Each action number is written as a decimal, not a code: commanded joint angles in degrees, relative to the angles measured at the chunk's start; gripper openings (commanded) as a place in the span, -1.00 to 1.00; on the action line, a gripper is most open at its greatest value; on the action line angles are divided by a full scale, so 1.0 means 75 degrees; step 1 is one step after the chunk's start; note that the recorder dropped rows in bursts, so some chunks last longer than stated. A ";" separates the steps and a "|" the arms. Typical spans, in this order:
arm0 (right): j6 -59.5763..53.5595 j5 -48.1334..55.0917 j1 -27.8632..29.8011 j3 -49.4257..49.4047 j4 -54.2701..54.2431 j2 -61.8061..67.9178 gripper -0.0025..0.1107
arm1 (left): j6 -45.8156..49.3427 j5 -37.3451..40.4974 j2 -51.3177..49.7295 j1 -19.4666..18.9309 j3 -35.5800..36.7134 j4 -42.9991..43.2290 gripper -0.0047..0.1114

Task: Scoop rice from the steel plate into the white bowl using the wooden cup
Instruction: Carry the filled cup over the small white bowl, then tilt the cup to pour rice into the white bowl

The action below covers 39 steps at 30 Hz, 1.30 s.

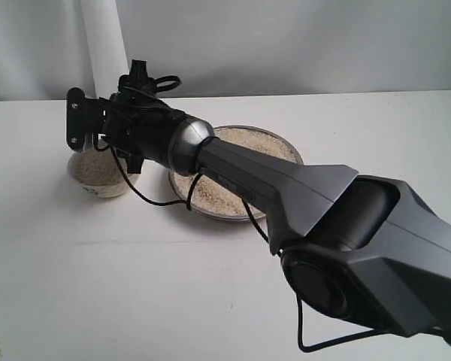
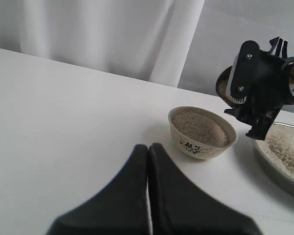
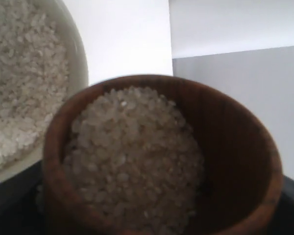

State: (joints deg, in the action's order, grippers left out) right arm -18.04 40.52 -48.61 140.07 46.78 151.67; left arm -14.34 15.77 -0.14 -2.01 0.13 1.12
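My right gripper (image 1: 99,139) reaches across the steel plate (image 1: 218,216) and is shut on the wooden cup (image 3: 235,147), holding it just above the white bowl (image 1: 105,189). The cup is full of rice (image 3: 132,156), heaped toward the lip on the bowl's side. The bowl's rim (image 3: 81,63) lies right beside the cup. In the left wrist view the cup (image 2: 223,85) shows only as a brown edge behind the right gripper (image 2: 257,90), over the bowl (image 2: 196,147), which holds rice (image 2: 201,128). More rice (image 1: 248,143) covers the plate. My left gripper (image 2: 148,147) is shut and empty, short of the bowl.
The right arm's grey link (image 1: 286,180) and its black cable (image 1: 146,197) hang over the plate's middle. A white curtain (image 2: 112,34) closes the back of the white table (image 1: 135,286). The plate's rim (image 2: 274,171) lies close to the bowl.
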 commanded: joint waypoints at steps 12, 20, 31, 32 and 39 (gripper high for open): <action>-0.2174 0.0065 -0.0260 0.0081 0.1147 -0.0060 -0.96 | -0.0026 -0.0072 0.0019 0.0036 -0.0018 -0.0012 -0.92; -0.2589 -0.0085 -0.0260 0.0081 0.1400 0.0076 -0.96 | -0.0026 -0.0072 0.0019 0.0036 -0.0018 -0.0012 -0.92; -0.2635 -0.0365 -0.0287 0.0081 0.2166 0.0210 -0.96 | -0.0026 -0.0072 0.0019 0.0036 -0.0018 -0.0012 -0.92; -0.2766 -0.0364 -0.0287 0.0081 0.2166 0.0210 -0.96 | -0.0026 -0.0072 0.0019 0.0036 -0.0018 -0.0012 -0.92; -0.3610 -0.0415 -0.0354 0.0081 0.2335 0.0210 -0.96 | -0.0026 -0.0072 0.0019 0.0036 -0.0018 -0.0012 -0.92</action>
State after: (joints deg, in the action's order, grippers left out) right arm -43.18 38.50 -50.82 140.15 62.66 154.10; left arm -14.34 15.77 -0.14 -2.01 0.13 1.12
